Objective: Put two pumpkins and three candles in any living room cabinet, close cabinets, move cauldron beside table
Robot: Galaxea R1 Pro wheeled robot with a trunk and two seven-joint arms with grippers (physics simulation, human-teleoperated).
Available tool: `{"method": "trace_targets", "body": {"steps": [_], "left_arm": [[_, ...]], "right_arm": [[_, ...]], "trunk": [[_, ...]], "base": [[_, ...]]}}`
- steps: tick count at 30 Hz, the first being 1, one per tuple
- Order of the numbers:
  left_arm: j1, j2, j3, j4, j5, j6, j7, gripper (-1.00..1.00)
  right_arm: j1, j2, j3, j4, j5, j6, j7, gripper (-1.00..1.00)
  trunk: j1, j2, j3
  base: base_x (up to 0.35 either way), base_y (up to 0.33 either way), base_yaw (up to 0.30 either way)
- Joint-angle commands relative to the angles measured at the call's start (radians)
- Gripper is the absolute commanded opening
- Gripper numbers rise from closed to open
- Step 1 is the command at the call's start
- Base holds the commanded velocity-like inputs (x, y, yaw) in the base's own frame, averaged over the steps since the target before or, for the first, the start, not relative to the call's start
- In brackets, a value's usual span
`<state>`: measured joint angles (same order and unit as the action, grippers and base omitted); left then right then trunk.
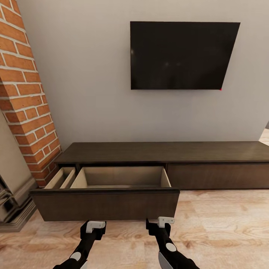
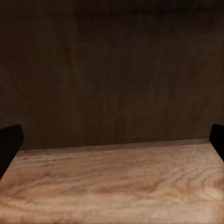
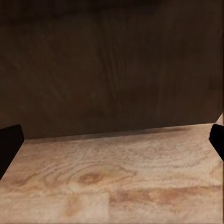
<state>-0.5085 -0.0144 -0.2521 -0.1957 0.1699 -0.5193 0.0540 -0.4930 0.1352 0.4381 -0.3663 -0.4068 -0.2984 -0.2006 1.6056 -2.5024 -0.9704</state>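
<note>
Two grippers are hovering low over the pale wooden floor (image 1: 224,224), just in front of the cabinet (image 1: 164,153), a long, low dark-brown unit that is sitting against the grey wall beneath a wall-mounted television (image 1: 181,55). Its left drawer (image 1: 104,203) is standing pulled well out, showing a pale interior split into a wide compartment and a narrower one toward the brick column (image 1: 26,89); from where I am standing I cannot make out anything lying inside. The right-hand front is sitting flush and closed. The left gripper (image 1: 93,226) and the right gripper (image 1: 160,223) are both pointing at the drawer's dark front, close to it but not touching. In each wrist view the fingertips (image 2: 10,140) (image 3: 10,140) are showing as dark tips at opposite edges, spread wide apart with nothing between them, facing the dark wood panel and the floorboards below it.
</note>
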Motion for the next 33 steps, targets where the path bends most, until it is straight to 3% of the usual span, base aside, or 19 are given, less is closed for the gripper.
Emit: {"method": "trace_targets", "body": {"steps": [1,7,15,33], "left_arm": [[-0.001,0.000,-0.009,0.001,0.007,-0.004,0.006,1.00],[-0.001,0.001,-0.009,0.001,0.007,-0.004,0.006,1.00],[-0.001,0.001,-0.009,0.001,0.007,-0.004,0.004,1.00],[-0.001,0.001,-0.004,-0.010,0.013,-0.005,-0.023,1.00]], "right_arm": [[-0.001,-0.001,0.008,0.000,-0.007,-0.005,-0.009,1.00],[-0.001,-0.002,0.009,-0.003,-0.007,-0.016,-0.012,1.00],[-0.001,-0.002,0.012,0.009,-0.005,-0.107,-0.013,1.00],[-0.001,0.000,0.016,0.059,0.005,-0.118,-0.011,1.00]], "trunk": [[0.000,0.000,-0.001],[0.000,0.000,-0.001],[0.000,0.000,-0.001],[0.000,0.000,-0.001]], "base": [[0.000,0.000,0.000],[0.000,0.000,0.000],[0.003,0.000,0.000],[0.090,0.000,0.000]]}}
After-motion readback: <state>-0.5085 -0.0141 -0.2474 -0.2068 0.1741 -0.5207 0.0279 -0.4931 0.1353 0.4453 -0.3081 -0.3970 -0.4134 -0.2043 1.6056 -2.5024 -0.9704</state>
